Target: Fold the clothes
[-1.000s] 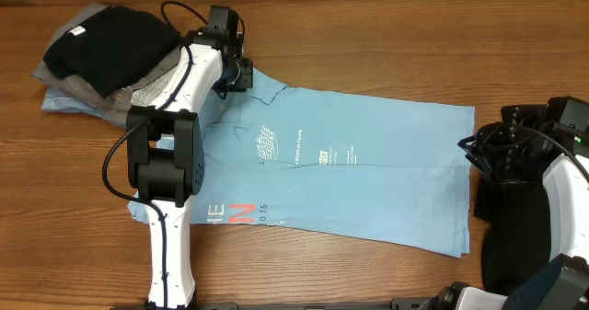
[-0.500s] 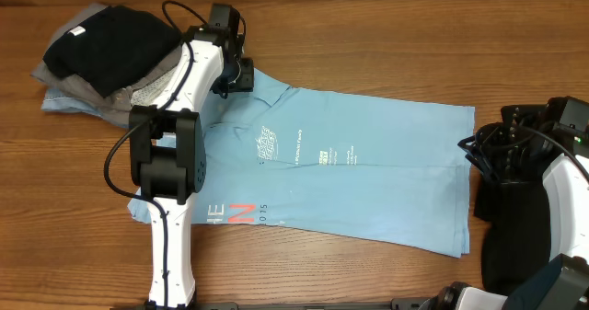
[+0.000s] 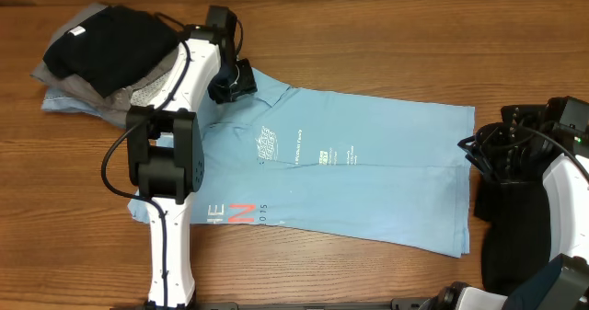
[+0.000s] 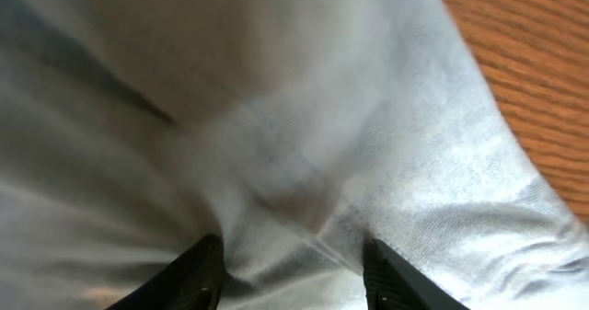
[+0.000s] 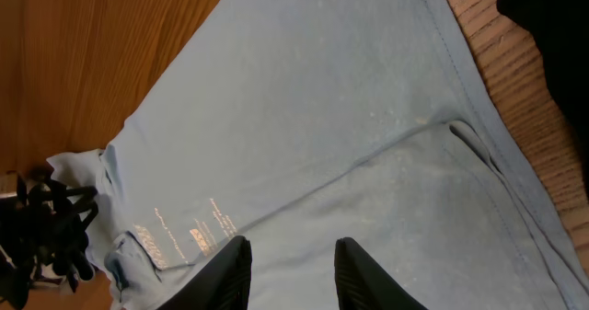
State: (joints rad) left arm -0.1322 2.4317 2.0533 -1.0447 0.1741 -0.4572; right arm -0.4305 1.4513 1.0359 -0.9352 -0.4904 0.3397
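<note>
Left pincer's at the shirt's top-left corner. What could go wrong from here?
1. The left pincer stands open over wrinkled T-shirt fabric; it may pinch only one layer or slip off.
2. The pile of clothes lies close beside that arm; a sweep could drag it.
3. The right arm's cables sit by the shirt's right edge and could snag.

Far-left corner crowded by garment pile (image 3: 97, 52), bare table (image 3: 386, 43) beyond T-shirt (image 3: 386, 181), left arm (image 3: 170, 163) across it

Warm brown wood-grain table (image 3: 386, 34) fills the background.
</note>
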